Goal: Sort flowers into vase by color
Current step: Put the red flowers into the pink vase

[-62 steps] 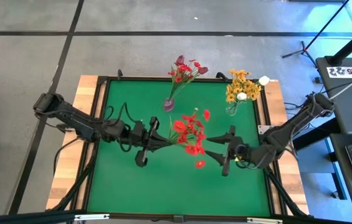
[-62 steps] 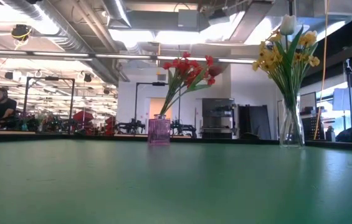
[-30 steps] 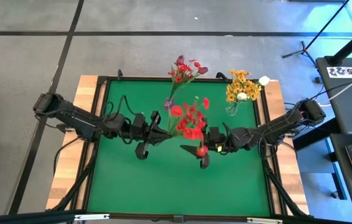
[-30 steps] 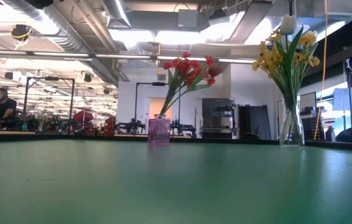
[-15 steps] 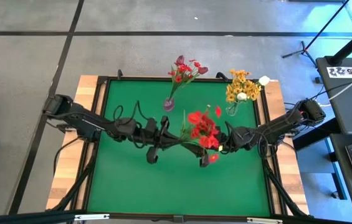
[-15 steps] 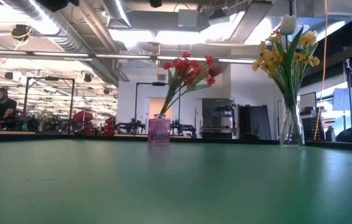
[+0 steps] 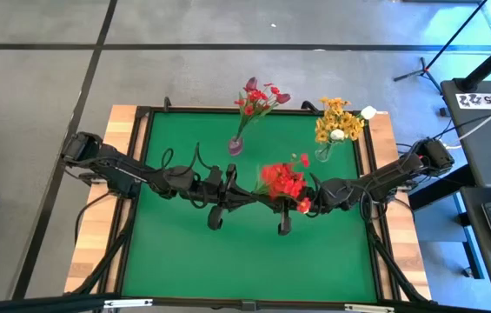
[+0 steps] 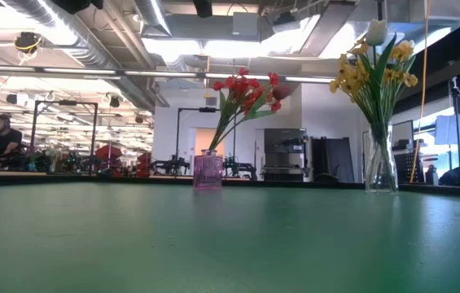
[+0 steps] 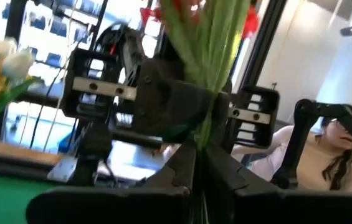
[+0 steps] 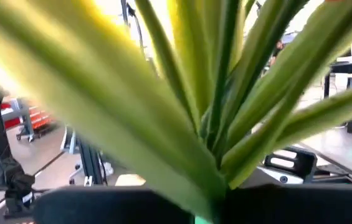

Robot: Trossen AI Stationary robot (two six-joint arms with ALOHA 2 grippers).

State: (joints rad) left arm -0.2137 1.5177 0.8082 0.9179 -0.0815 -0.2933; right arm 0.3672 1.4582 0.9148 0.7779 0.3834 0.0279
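both grippers meet over the middle of the green desk (image 7: 175, 252), on one red blossom spray (image 7: 283, 180). left gripper (image 7: 243, 196) is clamped narrow on the spray's green stems; its wrist view shows the stems (image 9: 205, 93) rising straight out from between its two dark fingers (image 9: 182, 168). right gripper (image 7: 301, 202) sits just on the other side of the same bunch, right under the red blooms, and its wrist view is filled with green leaves (image 10: 225, 118) pressed close against the gripper; whether it actually grips them or is only shut beside them i cannot tell.

the held spray hangs above the desk, a little nearer than the two vases and between them. beyond it, toward the far edge, a small purple vase (image 8: 208, 172) holds red sprays and dark tulips (image 7: 258, 97). to the right of that vase, near the far right corner, a clear glass vase (image 8: 381, 167) holds yellow-orange sprays (image 7: 335, 117) and white tulips (image 7: 368, 112).

past the desk, in the low view, a person (image 8: 0, 138) sits at the far left of the room. another person (image 9: 325, 155) in a light top shows in the left wrist view.
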